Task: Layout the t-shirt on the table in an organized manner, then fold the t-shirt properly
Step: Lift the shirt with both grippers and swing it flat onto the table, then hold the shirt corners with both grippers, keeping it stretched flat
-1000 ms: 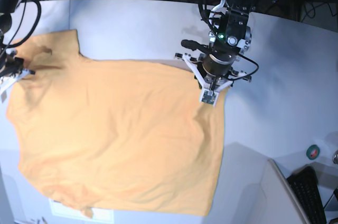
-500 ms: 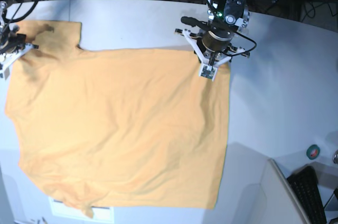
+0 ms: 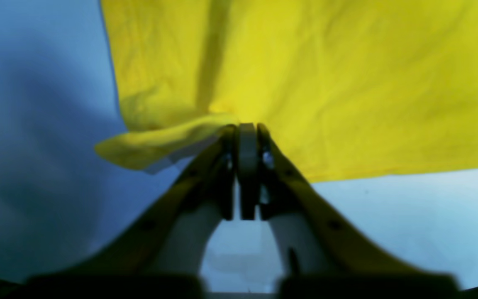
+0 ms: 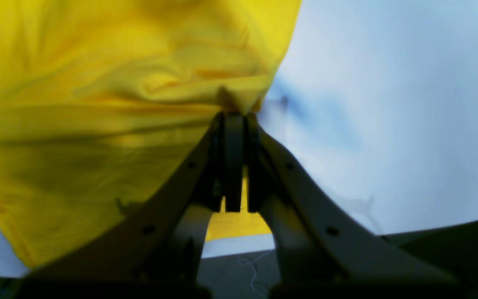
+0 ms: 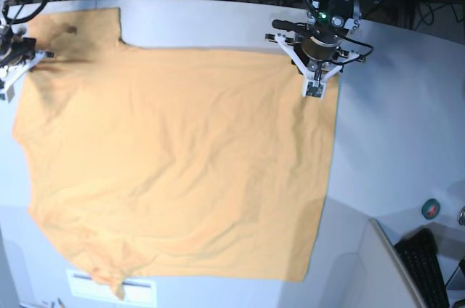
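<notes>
The orange-yellow t-shirt (image 5: 182, 163) lies spread over most of the table (image 5: 392, 126), nearly flat, with a sleeve at the far left. My left gripper (image 5: 314, 90) is shut on the shirt's far right corner; in the left wrist view its jaws (image 3: 245, 128) pinch a folded bit of cloth (image 3: 305, 74). My right gripper (image 5: 16, 68) is shut on the shirt's far left edge by the sleeve; in the right wrist view it (image 4: 235, 112) grips bunched cloth (image 4: 98, 104).
A white label (image 5: 109, 288) peeks out under the shirt's near edge. A keyboard (image 5: 429, 268) and a green and red roll (image 5: 431, 208) sit at the right past a raised white panel (image 5: 349, 264). Cables lie beyond the table's far edge.
Both grippers have pulled the shirt toward the far edge, the left one also outward. The cloth is now wider and flatter, and its far edge sits closer to the table's back.
</notes>
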Robot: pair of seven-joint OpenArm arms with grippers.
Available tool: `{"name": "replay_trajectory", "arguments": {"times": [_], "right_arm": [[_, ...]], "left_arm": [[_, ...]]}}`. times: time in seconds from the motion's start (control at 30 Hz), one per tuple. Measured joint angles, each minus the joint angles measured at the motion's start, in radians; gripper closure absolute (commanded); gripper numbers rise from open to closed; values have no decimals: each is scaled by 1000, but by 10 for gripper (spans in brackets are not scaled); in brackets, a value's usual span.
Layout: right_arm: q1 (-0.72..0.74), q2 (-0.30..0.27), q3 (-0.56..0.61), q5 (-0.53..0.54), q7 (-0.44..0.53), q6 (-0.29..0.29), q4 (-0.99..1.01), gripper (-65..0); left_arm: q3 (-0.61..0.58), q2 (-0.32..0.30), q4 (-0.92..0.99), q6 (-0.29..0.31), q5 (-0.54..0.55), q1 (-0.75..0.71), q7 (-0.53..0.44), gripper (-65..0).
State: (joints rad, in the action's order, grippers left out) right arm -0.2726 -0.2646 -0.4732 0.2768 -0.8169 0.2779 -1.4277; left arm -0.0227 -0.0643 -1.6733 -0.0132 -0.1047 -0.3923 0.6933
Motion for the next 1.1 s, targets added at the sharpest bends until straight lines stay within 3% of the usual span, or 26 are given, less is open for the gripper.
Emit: {"name": "replay_trajectory", "arguments": {"times": [0.1,0.2,0.37,0.53,0.6,0.67,0.83,0.93,1.1], "right_arm": [[-14,-1,0,-1,3,0,-3,0],[-23,20,-1,-16,1,0,-4,0],[-28,33,2,-7,3,0,-4,0],[-35,33,2,-8,2,0,-5,0],[-35,32,2,-8,2,0,-5,0],[-37,30,2,-15,1,0,-20,0],[-35,32,4,-11,2,0,-76,0],[-39,30,5,-14,0,0,-92,0],[-38,32,4,-11,-6,0,-97,0]], "left_arm": [[3,-1,-7,-2,0,-29,0,-267],[10,-4,-20,1,36,-68,2,-326],[148,-15,-63,-1,259,-153,0,-337],[321,-16,-113,0,612,-256,5,-337],[402,-16,-113,34,723,-260,6,-337],[477,-20,-85,113,804,-237,-3,-336],[505,-20,-37,185,814,-122,1,-337],[500,-10,38,191,818,-60,0,-337],[510,7,101,194,813,-79,6,-332]]}}
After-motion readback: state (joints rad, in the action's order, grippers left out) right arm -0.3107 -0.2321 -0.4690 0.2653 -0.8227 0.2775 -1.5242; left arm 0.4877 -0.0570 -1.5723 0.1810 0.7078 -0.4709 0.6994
